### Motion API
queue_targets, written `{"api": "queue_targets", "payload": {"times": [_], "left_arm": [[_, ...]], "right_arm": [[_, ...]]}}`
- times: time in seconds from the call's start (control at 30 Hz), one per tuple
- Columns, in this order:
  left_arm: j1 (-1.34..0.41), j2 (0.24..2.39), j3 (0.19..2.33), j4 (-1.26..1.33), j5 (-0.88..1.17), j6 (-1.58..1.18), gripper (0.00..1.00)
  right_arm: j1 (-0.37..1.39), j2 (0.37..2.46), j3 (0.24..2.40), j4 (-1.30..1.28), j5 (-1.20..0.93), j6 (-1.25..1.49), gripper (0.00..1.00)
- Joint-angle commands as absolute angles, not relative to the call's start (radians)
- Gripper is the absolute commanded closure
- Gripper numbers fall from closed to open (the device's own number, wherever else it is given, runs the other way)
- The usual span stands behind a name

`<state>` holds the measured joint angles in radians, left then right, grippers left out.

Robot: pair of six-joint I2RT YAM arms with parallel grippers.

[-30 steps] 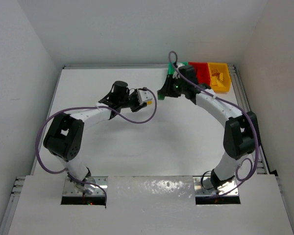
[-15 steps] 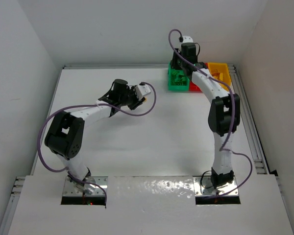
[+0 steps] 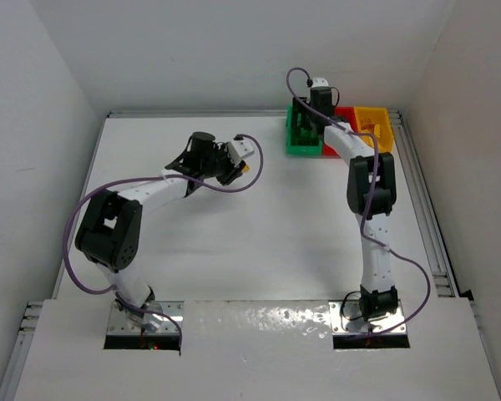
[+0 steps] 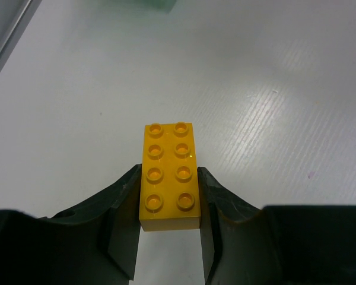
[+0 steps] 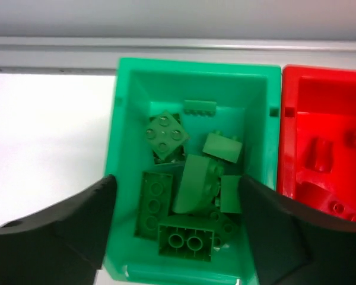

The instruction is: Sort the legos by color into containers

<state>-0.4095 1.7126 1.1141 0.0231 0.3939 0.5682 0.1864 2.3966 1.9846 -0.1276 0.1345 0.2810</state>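
Currently | left claw (image 4: 168, 181) pinching yellow brick (image 4: 167, 148), studs up, long axis pointing straight out from claw, over tabletop (image 4: 273, 89) | right claw (image 5: 177, 185) spread above green bin (image 5: 126, 77); its wrist camera and the top camera show green bricks (image 5: 166, 133) inside

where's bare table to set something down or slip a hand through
Widest bare patch: the middle of the table, between the left arm and right arm, from their bases to the bins. The far left corner is bare too. Crowded: far right corner, right pincer open over the green bin full of bricks.
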Motion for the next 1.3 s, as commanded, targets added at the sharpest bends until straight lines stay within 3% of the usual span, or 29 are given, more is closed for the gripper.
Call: {"api": "queue_targets", "payload": {"times": [0.0, 0.07, 0.17, 0.23, 0.33, 0.4, 0.6, 0.87, 1.13, 1.27], "left_arm": [[-0.391, 1.69, 1.158, 0.017, 0.477, 0.612, 1.0], [-0.385, 1.692, 1.16, 0.005, 0.523, 0.636, 1.0], [-0.377, 1.689, 1.169, 0.011, 0.572, 0.656, 1.0], [-0.364, 1.68, 1.178, 0.009, 0.653, 0.716, 1.0], [-0.351, 1.674, 1.183, -0.043, 0.78, 0.803, 1.0], [-0.348, 1.678, 1.199, -0.124, 0.849, 0.914, 1.0], [-0.348, 1.7, 1.253, -0.225, 1.078, 0.982, 1.0], [-0.351, 1.671, 1.246, -0.226, 1.077, 0.988, 1.0], [-0.36, 1.654, 1.236, -0.224, 1.083, 0.983, 1.0], [-0.362, 1.654, 1.235, -0.218, 1.088, 0.97, 1.0]], "right_arm": [[0.183, 2.278, 1.979, -0.058, 0.049, 0.19, 0.17], [0.181, 2.216, 1.93, -0.063, -0.033, 0.129, 0.12], [0.181, 2.093, 1.826, -0.072, -0.164, 0.022, 0.16], [0.186, 1.955, 1.667, -0.061, -0.45, -0.152, 0.38], [0.21, 1.807, 1.392, -0.014, -0.609, -0.372, 0.39], [0.262, 1.714, 1.288, -0.04, -0.658, -0.434, 0.3], [0.413, 1.669, 1.304, -0.244, -0.672, -0.586, 0.22], [0.465, 1.678, 1.29, -0.265, -0.677, -0.607, 0.21], [0.497, 1.697, 1.278, -0.236, -0.69, -0.62, 0.32], [0.5, 1.715, 1.288, -0.253, -0.695, -0.621, 0.42]]}}
